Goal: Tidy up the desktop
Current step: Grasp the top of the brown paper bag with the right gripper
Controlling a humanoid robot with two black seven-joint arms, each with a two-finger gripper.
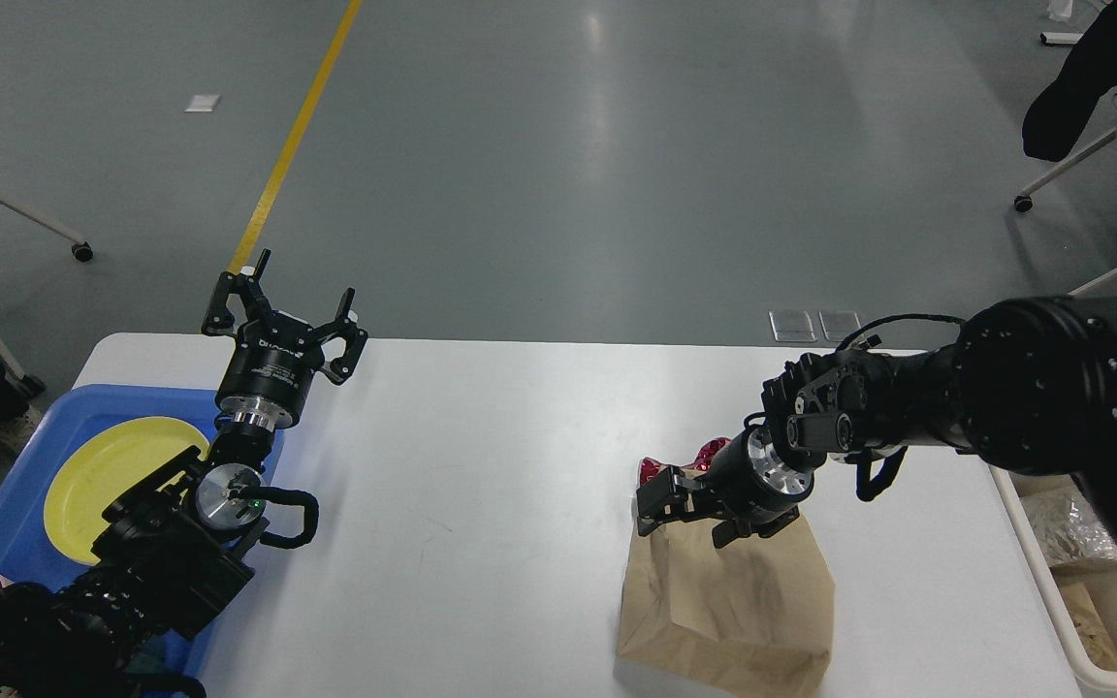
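Observation:
The white desktop (481, 436) carries a brown paper bag (728, 601) lying flat at the right front. Two shiny red bits (651, 472) peek out behind the bag's top edge. My right gripper (689, 517) comes in from the right, low over that top edge. Its fingers (654, 504) stand apart, one near the bag's left corner and one over the paper, and I see nothing gripped between them. My left gripper (289, 301) is raised above the desktop's far left edge, pointing away, open and empty.
A blue tray (6, 427) with a yellow plate (112, 475) sits at the left under my left arm. A cream bin (1043, 582) holding crumpled foil and brown paper stands off the right edge. Wheeled chairs stand on the floor at both sides.

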